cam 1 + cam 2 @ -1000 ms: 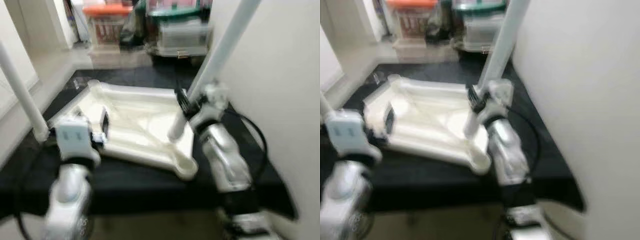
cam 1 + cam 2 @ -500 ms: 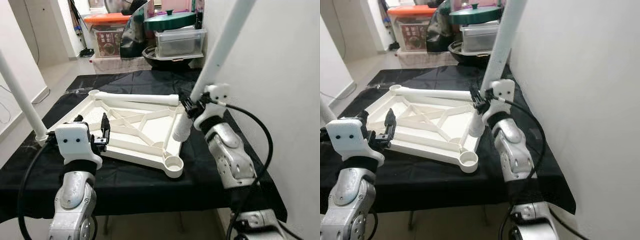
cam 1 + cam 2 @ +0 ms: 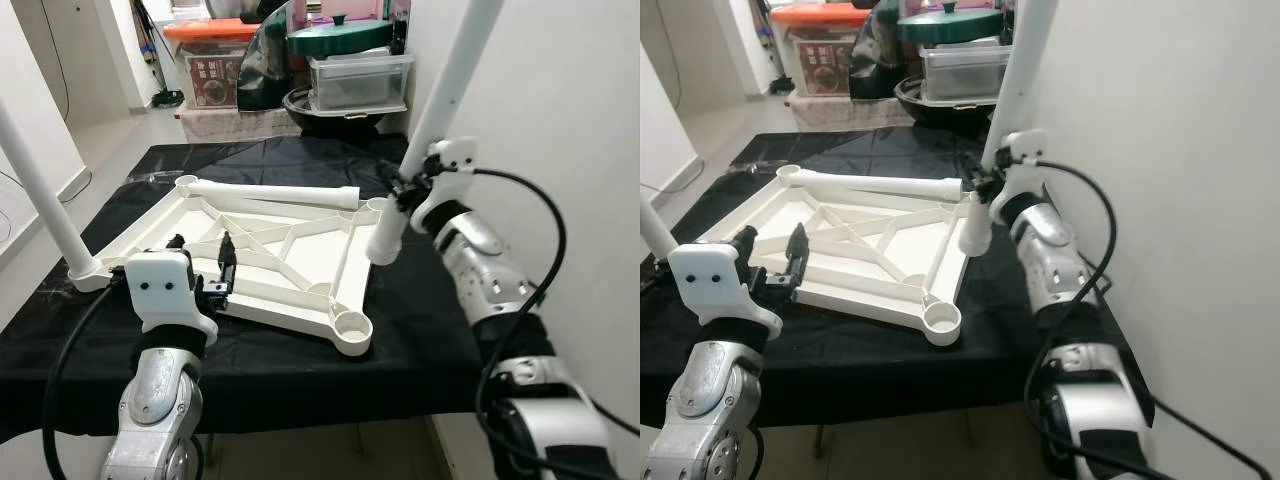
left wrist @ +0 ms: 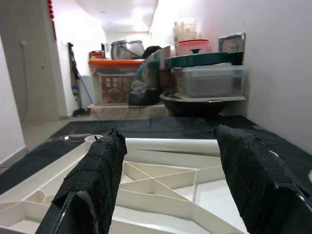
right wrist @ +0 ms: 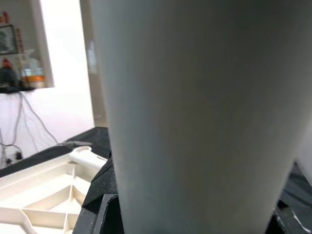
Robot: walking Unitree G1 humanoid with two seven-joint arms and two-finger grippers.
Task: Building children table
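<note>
Gripping a white table leg, right claw; left claw spread open over tabletop frame.

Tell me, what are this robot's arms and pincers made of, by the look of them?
Both arms are rounded shells of shiny silver. Each wrist ends in a boxy white block; the left one shows two small dark holes. Thick black cables loop along both arms. The left gripper and right gripper have long black fingers, matte and rough like tape.
</note>
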